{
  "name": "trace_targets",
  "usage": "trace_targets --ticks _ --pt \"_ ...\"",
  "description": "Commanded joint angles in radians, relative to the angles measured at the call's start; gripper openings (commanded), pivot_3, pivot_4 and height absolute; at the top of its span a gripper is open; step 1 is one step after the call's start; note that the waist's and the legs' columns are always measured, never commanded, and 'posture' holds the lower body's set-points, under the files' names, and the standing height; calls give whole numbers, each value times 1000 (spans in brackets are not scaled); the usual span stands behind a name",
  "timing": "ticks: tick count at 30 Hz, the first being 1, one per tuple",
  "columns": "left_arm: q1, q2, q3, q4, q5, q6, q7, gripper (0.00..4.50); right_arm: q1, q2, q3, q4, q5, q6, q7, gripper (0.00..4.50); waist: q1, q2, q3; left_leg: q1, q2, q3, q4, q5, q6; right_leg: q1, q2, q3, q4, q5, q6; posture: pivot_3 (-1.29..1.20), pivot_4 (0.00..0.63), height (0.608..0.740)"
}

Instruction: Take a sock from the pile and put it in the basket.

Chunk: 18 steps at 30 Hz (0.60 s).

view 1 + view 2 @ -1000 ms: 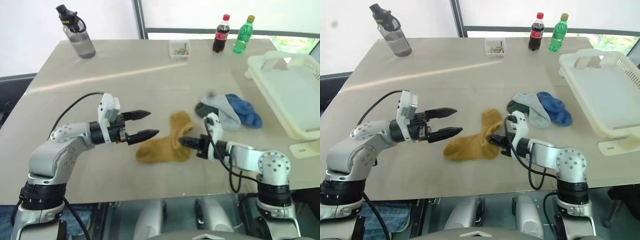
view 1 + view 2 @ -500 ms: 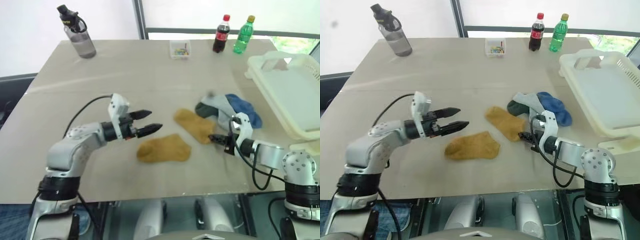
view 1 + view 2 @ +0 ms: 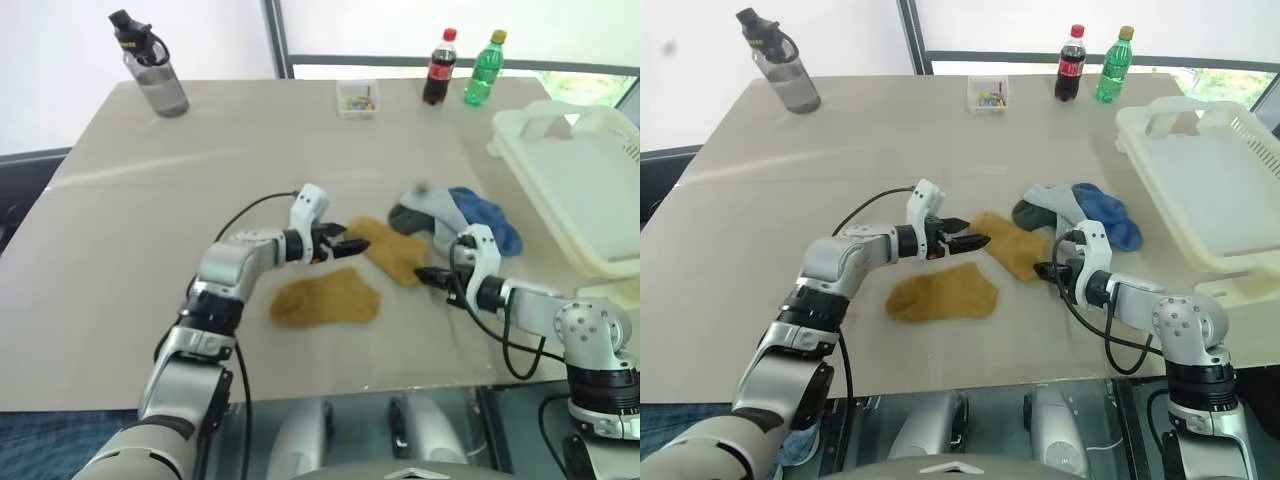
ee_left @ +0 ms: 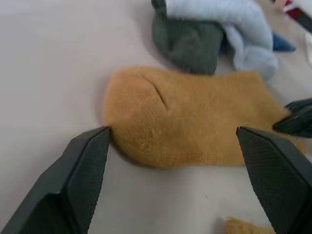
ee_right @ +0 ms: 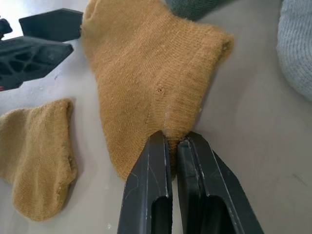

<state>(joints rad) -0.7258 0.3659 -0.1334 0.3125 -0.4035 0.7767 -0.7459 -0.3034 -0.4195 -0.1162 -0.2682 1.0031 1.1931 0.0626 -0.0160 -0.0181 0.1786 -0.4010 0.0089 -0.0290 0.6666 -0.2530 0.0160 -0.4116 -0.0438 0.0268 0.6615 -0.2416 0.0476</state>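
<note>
Head views: left gripper (image 3: pixel 352 244) at frame centre, jaws spread, tips at near end of flat mustard sock (image 3: pixel 395 250). Right gripper (image 3: pixel 424 274) centre-right, pinching that sock's other end. Second mustard sock (image 3: pixel 327 298) lies lower centre, apart. Pile (image 3: pixel 460 222) – grey and blue socks – just right of centre; basket (image 3: pixel 580 195) at right edge.

Left wrist view: fingers (image 4: pixel 80 178) wide, sock's rounded end between them, dark grey sock (image 4: pixel 187 41) beyond.

Right wrist view: fingers (image 5: pixel 148 195) closed on sock edge – left gripper at upper left.
</note>
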Motion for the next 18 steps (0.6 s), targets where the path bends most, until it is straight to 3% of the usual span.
trace_targets --ticks 1,5,8,11,13,16,18 --pt "-53 -35 9 91 43 8 50 4362 3 12 1 -20 -35 -12 6 321 1 0 0 0 0 0 1 0 0 0 0 0 0 0 0 0 150 740" --pt "-95 -65 3 165 74 -13 46 4362 8 33 -3 -29 -58 -12 9 321 1 0 -1 1 0 0 2 0 0 1 0 0 1 0 1 0 150 740" --pt "-107 -83 -6 185 83 -11 24 3630 15 42 -11 -40 -70 -9 9 216 0 0 -1 1 0 0 2 0 0 1 0 0 1 1 1 0 150 740" --pt "-108 -95 -10 186 88 -5 8 2424 21 46 -23 -49 -75 -5 7 216 0 0 -1 1 0 0 2 0 0 1 0 0 1 1 1 0 150 740" --pt "-110 -99 -8 186 91 0 4 2075 23 49 -29 -52 -79 -2 6 216 1 0 -1 0 0 -1 2 0 0 1 0 1 0 1 1 0 150 740" --pt "-108 -100 -4 179 93 6 -4 1081 25 53 -31 -55 -85 1 8 216 2 0 -1 0 -1 -2 2 0 0 1 -1 0 0 1 1 0 150 740" --pt "-101 -96 1 165 91 10 -12 205 24 57 -32 -56 -89 4 10 216 1 0 -1 0 -1 -3 2 0 0 1 -1 0 0 1 1 0 150 740"
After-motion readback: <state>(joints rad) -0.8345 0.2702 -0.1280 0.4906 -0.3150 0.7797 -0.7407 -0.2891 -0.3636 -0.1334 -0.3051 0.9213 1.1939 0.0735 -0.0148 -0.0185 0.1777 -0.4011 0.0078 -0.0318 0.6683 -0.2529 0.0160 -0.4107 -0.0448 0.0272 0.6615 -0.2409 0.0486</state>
